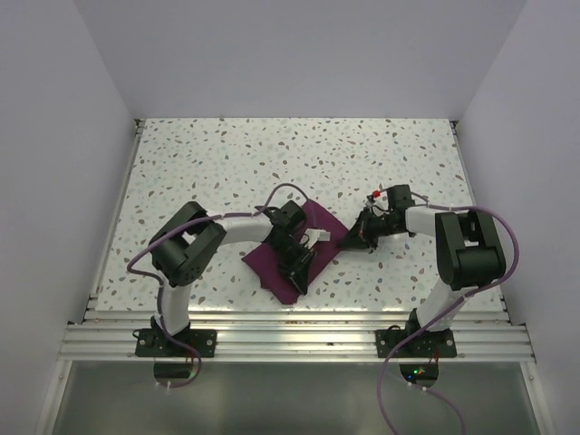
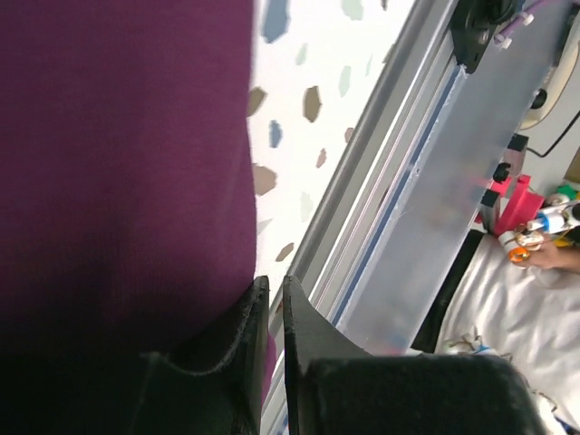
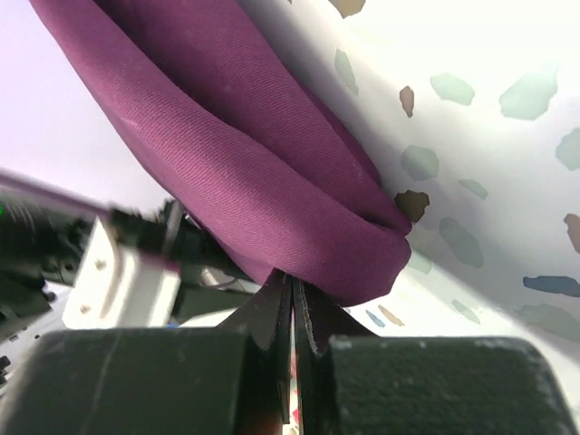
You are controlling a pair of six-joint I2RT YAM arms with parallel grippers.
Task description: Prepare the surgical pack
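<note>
Looked mid-fold. Deep plum-purple cloth surgical pack (image 1: 268, 264) lay on white speckled table (image 1: 217, 163) between both arms. Right gripper (image 3: 292, 288) clamped tight on bunched cloth corner. Left gripper (image 2: 272, 297) nearly closed at cloth edge, pinch unconfirmed. Next likely needed: corner carried across, laid flat.

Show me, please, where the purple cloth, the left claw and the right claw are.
purple cloth (image 3: 254, 181): right wrist view, bunched fold.
left claw (image 2: 272, 288): left wrist view, between fingertips.
right claw (image 3: 292, 288): right wrist view, between fingertips.

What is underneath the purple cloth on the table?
Only speckled white tabletop shows around the folded plum-purple cloth; anything beneath or inside it is hidden.
</note>
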